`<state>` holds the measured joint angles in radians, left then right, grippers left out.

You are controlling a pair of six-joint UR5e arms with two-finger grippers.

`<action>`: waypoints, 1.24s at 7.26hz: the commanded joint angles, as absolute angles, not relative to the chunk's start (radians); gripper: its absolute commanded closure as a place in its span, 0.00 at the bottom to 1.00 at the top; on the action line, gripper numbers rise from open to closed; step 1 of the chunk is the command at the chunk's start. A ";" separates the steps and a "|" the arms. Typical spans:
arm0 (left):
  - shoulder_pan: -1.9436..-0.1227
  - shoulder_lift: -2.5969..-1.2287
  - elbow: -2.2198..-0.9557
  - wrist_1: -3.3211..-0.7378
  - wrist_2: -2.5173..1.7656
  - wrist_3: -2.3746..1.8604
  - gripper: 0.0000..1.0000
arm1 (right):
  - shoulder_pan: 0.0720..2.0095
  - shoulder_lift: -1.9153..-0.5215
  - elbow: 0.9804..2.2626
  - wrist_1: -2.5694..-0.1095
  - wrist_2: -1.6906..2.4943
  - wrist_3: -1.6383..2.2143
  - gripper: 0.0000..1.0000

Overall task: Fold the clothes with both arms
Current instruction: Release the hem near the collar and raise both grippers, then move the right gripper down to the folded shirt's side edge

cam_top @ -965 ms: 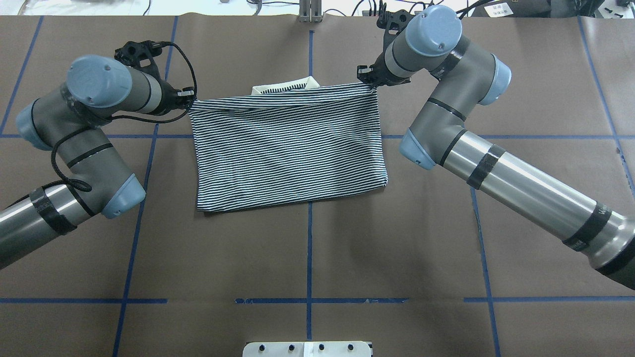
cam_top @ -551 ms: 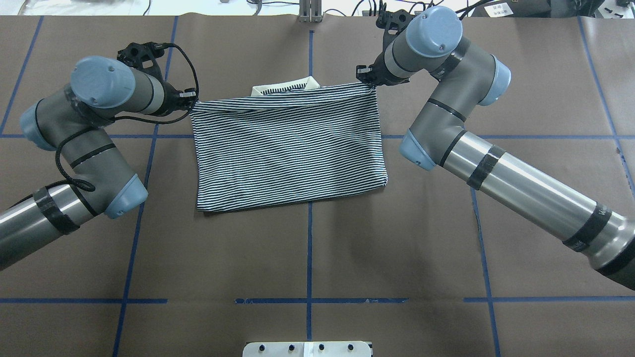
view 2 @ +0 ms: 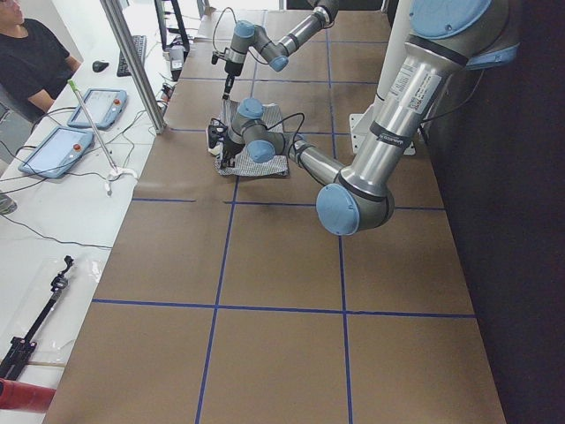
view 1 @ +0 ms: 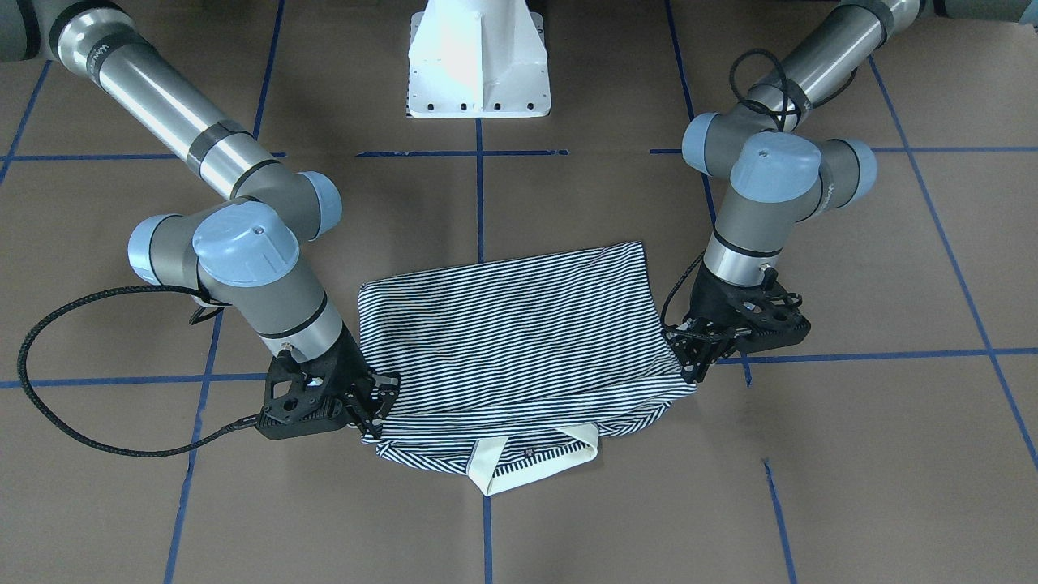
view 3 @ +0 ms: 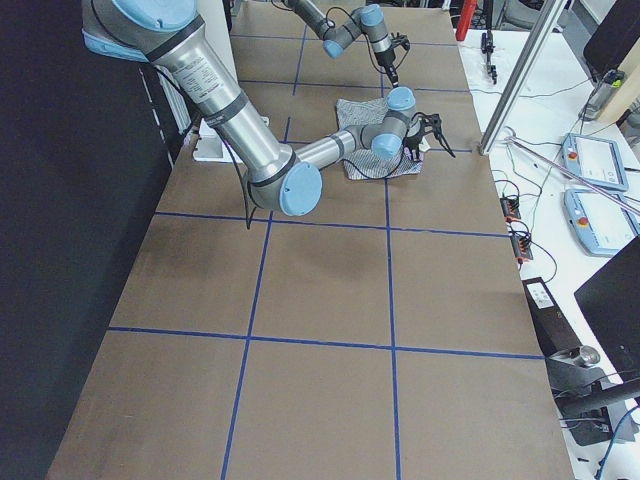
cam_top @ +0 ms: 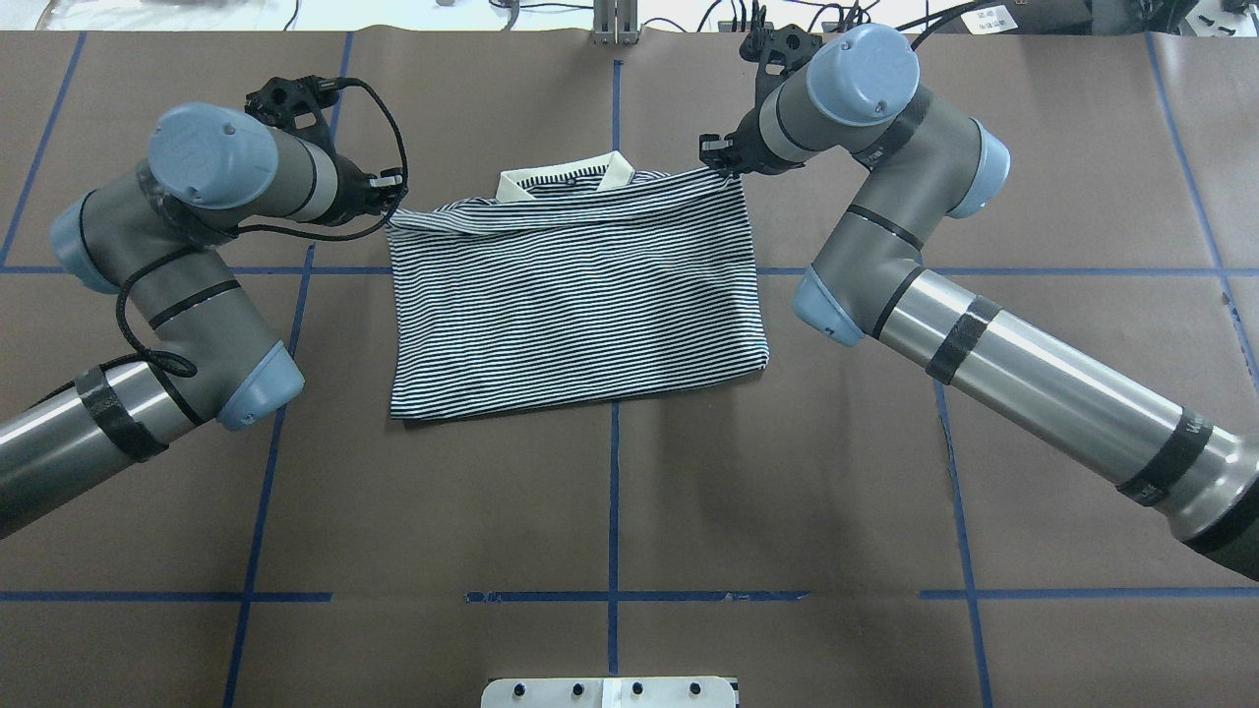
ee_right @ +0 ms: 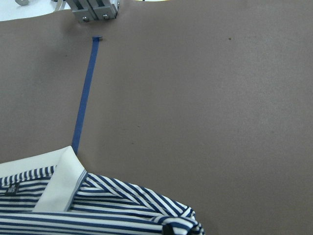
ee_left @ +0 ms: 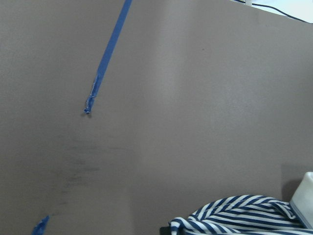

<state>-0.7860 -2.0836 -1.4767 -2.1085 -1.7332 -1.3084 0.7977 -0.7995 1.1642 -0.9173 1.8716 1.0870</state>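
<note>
I'm watching polo shirt (cam_top: 575, 295) lying folded around table (cam_top: 787, 492) centre, striped layer doubled over body, near edge resting flat. Cream collar (cam_top: 566, 177) poking out at far edge. Left gripper (cam_top: 390, 202) pinching far-left corner of folded layer, fingers pressed together on cloth. Right gripper (cam_top: 718, 162) pinching far-right corner same way. Far edge running between both grippers. White pedestal base (view 1: 478, 57) sitting at near side, well apart from shirt.
</note>
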 commanded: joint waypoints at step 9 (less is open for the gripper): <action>-0.788 -2.069 -1.608 -2.095 -1.835 -1.355 0.00 | 0.617 -1.026 1.554 -1.278 1.878 1.293 0.00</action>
<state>-0.7897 -2.0695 -1.6032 -2.0947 -1.8364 -1.3507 0.6471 -1.0282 1.5456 -1.2482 1.8940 1.2651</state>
